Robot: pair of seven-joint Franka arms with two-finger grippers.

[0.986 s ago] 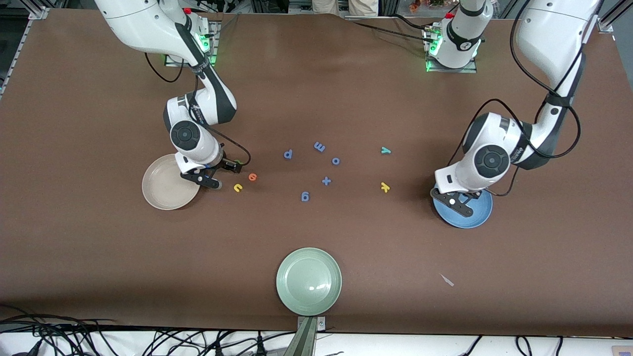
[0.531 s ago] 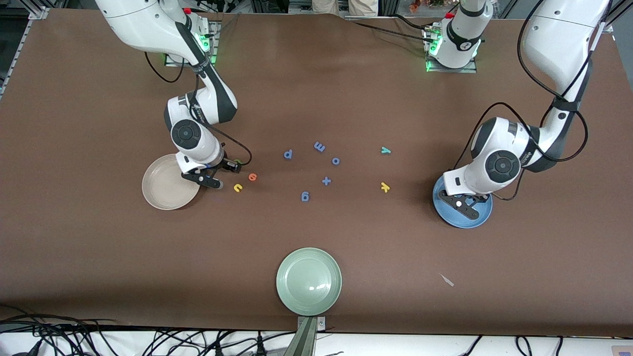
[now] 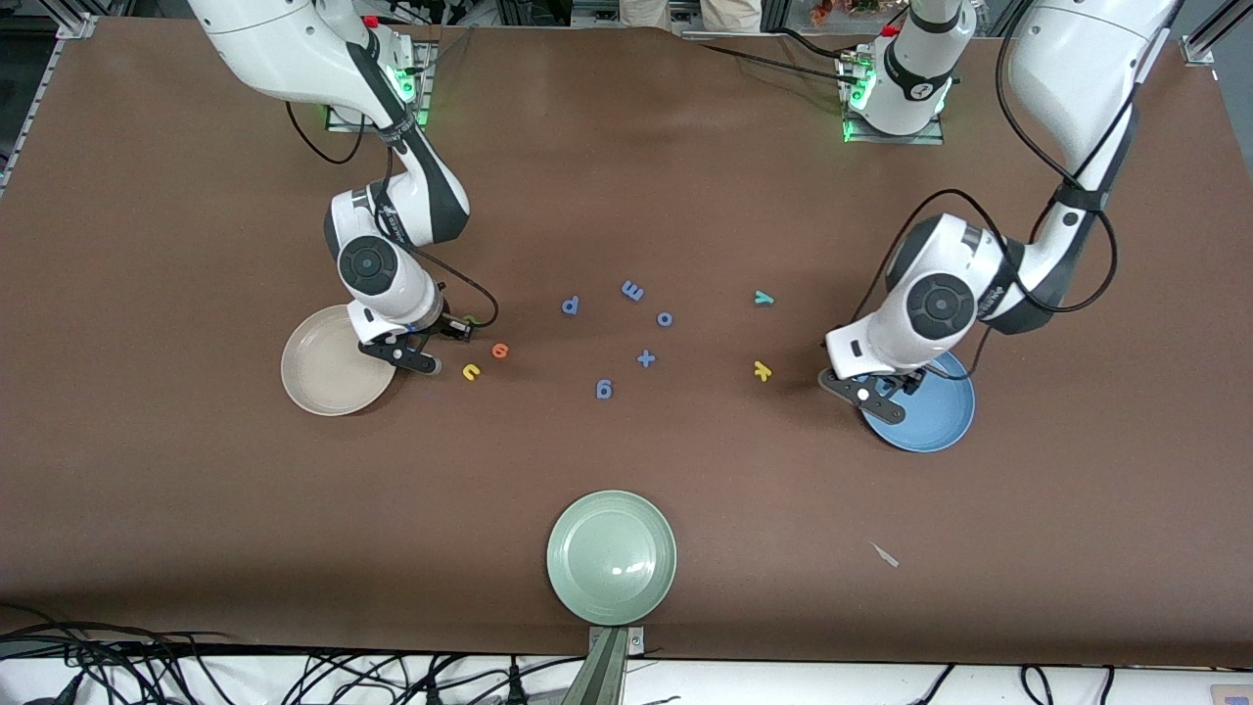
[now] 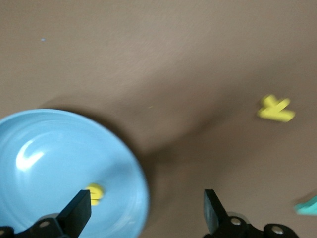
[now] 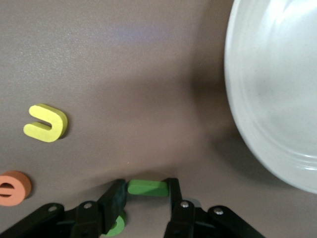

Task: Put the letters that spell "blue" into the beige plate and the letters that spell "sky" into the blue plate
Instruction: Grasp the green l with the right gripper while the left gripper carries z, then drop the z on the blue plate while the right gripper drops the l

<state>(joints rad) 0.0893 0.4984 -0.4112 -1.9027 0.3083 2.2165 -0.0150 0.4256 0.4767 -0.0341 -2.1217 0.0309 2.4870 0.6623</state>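
My right gripper is low at the table beside the beige plate, shut on the ends of the green "l". The green "b" peeks out under one finger. The yellow "u" and orange "e" lie close by. My left gripper hangs open and empty over the rim of the blue plate. In that plate lies the yellow "s". The yellow "k" lies beside the blue plate, and the teal "y" lies farther from the front camera.
Several blue letters are scattered mid-table between the two plates. A pale green plate sits near the table's front edge. A small scrap lies on the cloth nearer to the camera than the blue plate.
My left gripper opened and swung from over the blue plate's middle to its rim, toward the yellow "k". My right gripper closed on the green "l" without shifting place.
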